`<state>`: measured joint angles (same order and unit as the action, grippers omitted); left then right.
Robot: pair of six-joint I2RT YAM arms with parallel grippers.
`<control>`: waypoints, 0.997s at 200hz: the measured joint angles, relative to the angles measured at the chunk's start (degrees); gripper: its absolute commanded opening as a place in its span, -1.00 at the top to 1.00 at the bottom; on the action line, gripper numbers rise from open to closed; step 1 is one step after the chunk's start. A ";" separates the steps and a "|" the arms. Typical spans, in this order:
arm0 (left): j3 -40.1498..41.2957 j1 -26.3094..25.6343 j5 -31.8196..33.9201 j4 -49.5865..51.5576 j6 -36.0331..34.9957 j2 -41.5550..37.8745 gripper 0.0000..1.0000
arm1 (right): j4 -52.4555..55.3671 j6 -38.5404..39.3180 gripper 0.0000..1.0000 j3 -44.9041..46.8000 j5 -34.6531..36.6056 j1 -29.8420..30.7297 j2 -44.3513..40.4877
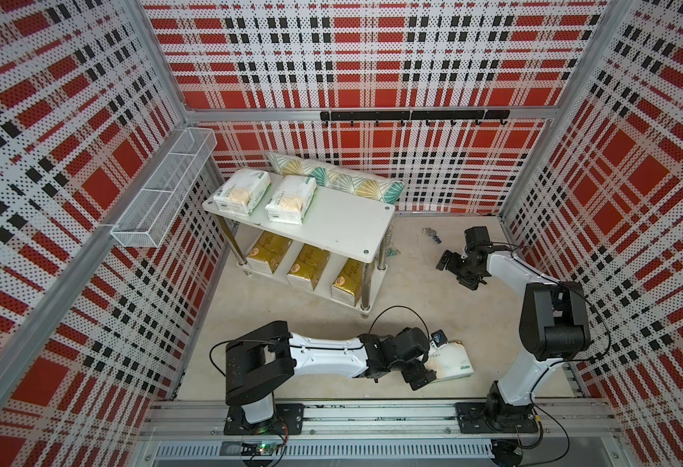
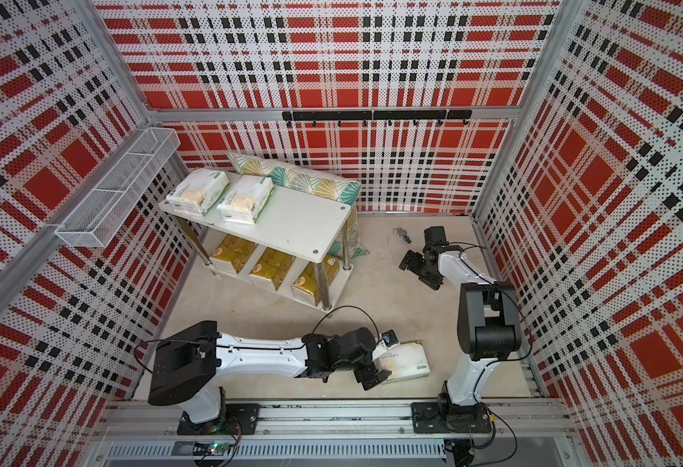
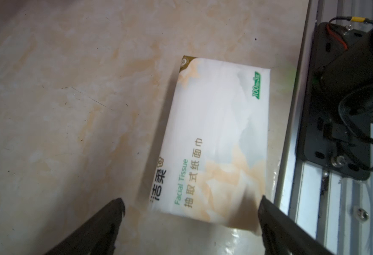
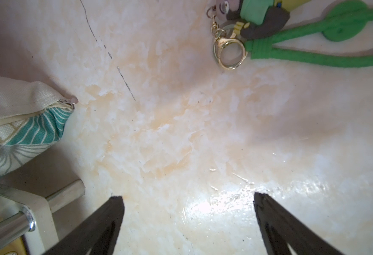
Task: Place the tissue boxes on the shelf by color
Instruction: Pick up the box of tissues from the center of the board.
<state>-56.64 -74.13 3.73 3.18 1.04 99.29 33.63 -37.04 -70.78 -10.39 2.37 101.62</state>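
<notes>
Left gripper (image 3: 191, 199) is hovering, jaws spread wide, over a white tissue pack (image 3: 216, 136) lying on the floor (image 3: 70, 110). Right gripper (image 4: 189, 197) is gaping wide too, holding nothing. On the shelf (image 1: 344, 226), two white packs (image 1: 244, 191) (image 1: 291, 199) are sitting up top, with three gold packs (image 1: 269, 250) (image 1: 309, 267) (image 1: 348, 281) sitting below.

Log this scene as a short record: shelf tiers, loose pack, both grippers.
top tier: two white packs on the shelf
bottom tier: three gold packs
loose: third white pack on the floor
left gripper: open, jaws either side of that pack's end
right gripper: open, empty, over floor near a keychain
remaining: one white pack
</notes>
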 measured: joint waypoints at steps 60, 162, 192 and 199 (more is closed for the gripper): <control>-0.61 -0.02 -0.79 -1.01 -0.26 1.36 -0.98 | -0.02 0.15 -1.00 0.24 -0.09 0.00 0.00; -2.03 -1.60 -1.95 -1.03 -0.46 2.84 -0.98 | -0.13 0.15 -1.00 0.70 -0.31 0.00 0.00; -2.03 -1.60 -1.27 -1.07 -0.68 4.00 -0.98 | -0.13 0.13 -1.00 0.98 -0.37 0.00 0.00; -2.03 -1.60 -0.96 -1.11 -0.83 4.31 -0.98 | -0.13 0.13 -1.00 0.98 -0.46 0.00 0.00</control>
<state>-58.67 -75.72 2.76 2.07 0.21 103.59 33.50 -36.91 -69.80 -10.85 2.37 101.62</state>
